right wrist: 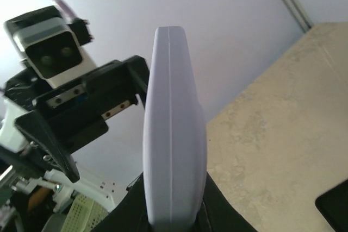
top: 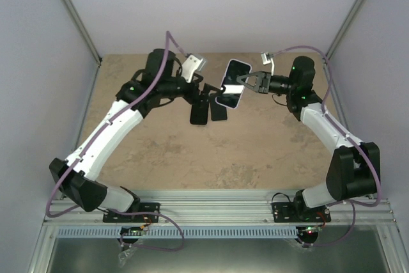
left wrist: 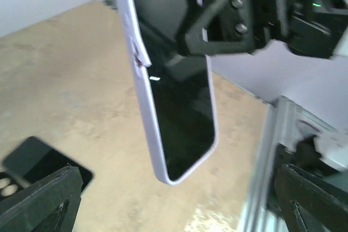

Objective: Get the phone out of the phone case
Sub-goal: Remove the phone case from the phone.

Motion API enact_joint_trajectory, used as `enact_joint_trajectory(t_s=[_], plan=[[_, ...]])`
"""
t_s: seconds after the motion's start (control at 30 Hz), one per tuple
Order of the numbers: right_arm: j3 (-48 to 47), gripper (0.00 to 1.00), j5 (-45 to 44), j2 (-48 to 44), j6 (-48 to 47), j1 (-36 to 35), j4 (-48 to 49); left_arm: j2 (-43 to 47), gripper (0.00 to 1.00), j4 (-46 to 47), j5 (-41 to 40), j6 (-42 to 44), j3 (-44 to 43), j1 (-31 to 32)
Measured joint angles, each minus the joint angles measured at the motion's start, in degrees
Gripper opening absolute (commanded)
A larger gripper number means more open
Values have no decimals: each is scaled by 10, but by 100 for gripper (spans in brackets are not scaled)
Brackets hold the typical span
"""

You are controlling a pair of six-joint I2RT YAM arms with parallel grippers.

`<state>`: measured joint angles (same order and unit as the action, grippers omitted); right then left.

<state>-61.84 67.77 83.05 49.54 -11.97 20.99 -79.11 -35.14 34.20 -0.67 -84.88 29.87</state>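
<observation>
The phone [top: 232,83] has a black screen and sits in a lilac case [left wrist: 145,113]. It hangs in the air above the table's far middle. My right gripper [top: 246,82] is shut on it across its middle. The right wrist view shows the case's lilac edge [right wrist: 174,134] standing up between my right gripper's jaws [right wrist: 174,213]. My left gripper [top: 209,98] is open. In the left wrist view its fingers [left wrist: 46,199] stand wide apart, the phone's screen [left wrist: 182,107] hangs in front of them untouched, and the right gripper's fingers [left wrist: 217,23] clamp the phone.
The tan tabletop [top: 211,151] lies below, with two flat black things [top: 199,113] under the grippers. Grey walls close in the left, right and back sides. A metal rail [top: 217,212] with the arm bases runs along the near edge.
</observation>
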Motion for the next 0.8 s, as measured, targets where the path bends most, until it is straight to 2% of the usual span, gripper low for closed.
enact_joint_trajectory(t_s=[0.13, 0.3, 0.5, 0.8], plan=[[-2, 1, 35, -19, 5, 0, 36, 23, 99, 5, 126, 19, 40, -26], [-1, 1, 66, -35, 46, 0, 108, 62, 95, 43, 202, 24, 131, -35], [10, 1, 76, -58, 91, -1, 177, 88, 88, 112, 229, -4, 188, -35], [18, 1, 76, -70, 111, -3, 198, 89, 81, 193, 235, -61, 211, -35]])
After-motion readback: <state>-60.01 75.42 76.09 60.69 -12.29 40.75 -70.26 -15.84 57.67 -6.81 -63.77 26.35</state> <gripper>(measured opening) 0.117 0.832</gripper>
